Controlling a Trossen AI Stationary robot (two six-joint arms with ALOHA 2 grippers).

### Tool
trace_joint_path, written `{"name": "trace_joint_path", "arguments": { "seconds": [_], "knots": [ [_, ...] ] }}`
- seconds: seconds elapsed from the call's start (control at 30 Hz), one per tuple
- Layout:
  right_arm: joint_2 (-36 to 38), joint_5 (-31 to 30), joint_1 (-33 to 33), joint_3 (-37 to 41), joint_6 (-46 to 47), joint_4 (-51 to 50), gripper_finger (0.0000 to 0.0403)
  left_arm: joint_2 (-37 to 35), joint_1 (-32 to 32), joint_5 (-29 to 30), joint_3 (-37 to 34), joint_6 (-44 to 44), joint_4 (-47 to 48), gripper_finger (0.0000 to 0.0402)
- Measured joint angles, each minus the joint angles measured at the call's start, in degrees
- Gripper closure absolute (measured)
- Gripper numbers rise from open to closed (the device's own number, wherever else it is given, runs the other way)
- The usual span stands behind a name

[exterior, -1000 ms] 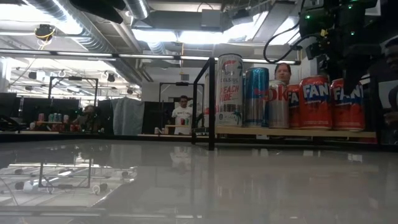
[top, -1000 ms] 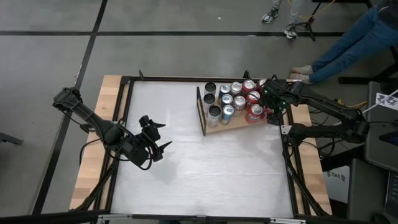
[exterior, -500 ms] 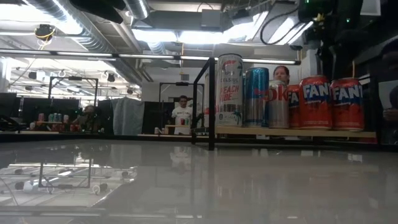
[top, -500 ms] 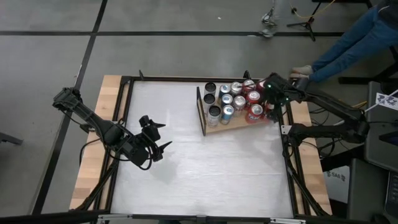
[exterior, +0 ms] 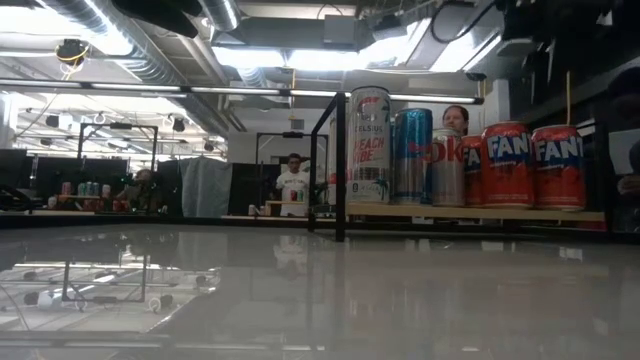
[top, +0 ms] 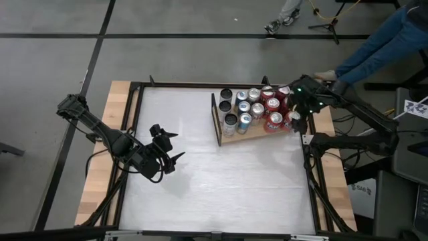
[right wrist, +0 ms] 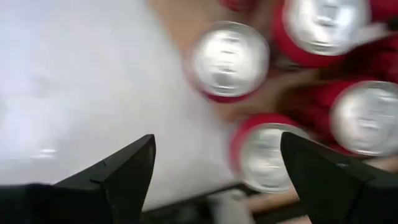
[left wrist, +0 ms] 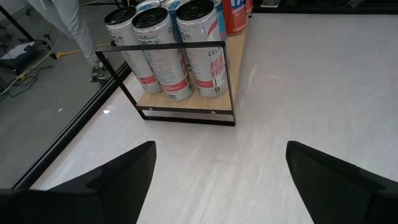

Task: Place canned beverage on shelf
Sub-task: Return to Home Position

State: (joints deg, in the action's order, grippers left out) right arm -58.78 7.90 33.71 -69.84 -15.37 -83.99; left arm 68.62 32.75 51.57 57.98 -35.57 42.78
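Your wooden shelf (left wrist: pixel 186 102), a flat board with a thin black frame (left wrist: pixel 231 81) at one end, sits far-right on the white tabletop (top: pixel 221 187). It's packed with upright cans: three slim Celsius cans (left wrist: pixel 161 53) at the frame, two orange Fanta cans (exterior: pixel 508 165) at the opposite end, maybe thirteen total; the overhead count is shaky. Right gripper (right wrist: pixel 217 149) hangs over the red cans (right wrist: pixel 230 59), jaws spread, empty. Left gripper (left wrist: pixel 217 152) waits tabletop-left, jaws spread.

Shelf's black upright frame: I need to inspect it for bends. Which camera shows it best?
Left wrist view: the whole frame faces the camera, cans behind it. High view shows only its top edge; low view a nearly edge-on post; right wrist view misses it.
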Motion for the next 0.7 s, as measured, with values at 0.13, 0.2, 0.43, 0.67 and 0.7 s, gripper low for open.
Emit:
{"name": "trace_joint_path", "arguments": {
  "seconds": [0.13,0.2,0.43,0.67,0.7],
  "knots": [
    [2.8,7.5,0.0,0.0,3.8,-0.1,0.0070,0.0,0.0,0.0,0.0,0.0,0.0,0.0051],
    [4.6,8.8,0.0,0.0,6.2,-0.1,0.0070,0.0,0.0,0.0,0.0,0.0,0.0,0.0051],
    [12.2,9.3,0.0,0.0,11.9,2.3,0.0070,0.0,-0.1,0.9,0.0,0.0,-0.1,0.0051],
    [15.7,12.3,0.0,0.2,18.1,21.0,0.0070,0.0,-3.3,-1.3,0.0,6.6,-8.4,0.0056],
    [15.5,14.3,0.0,0.2,18.3,24.1,0.0070,0.0,-3.9,-2.4,0.0,8.7,-10.2,0.0061]
  ]
}}
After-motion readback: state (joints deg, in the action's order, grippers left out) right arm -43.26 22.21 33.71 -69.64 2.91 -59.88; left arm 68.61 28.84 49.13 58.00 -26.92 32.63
